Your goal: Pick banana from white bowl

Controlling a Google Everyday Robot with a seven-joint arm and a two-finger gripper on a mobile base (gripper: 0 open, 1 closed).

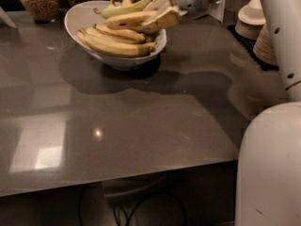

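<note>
The large white bowl (84,14) stands at the back of the dark table, holding several bananas. My gripper (161,12) reaches in from the upper right, over the bowl's right rim. Its two pale fingers (163,20) are closed around the right end of a long yellow banana (126,19) lying on top of the pile. A paler greenish banana (124,7) lies just behind it. More yellow bananas (115,47) lie below, along the front of the bowl.
Glass jars of grain (40,1) stand behind the bowl. Stacked small white bowls and plates (255,17) sit at the right edge on a dark mat. My white body (270,168) fills the lower right. The table's front edge (117,180) runs across below.
</note>
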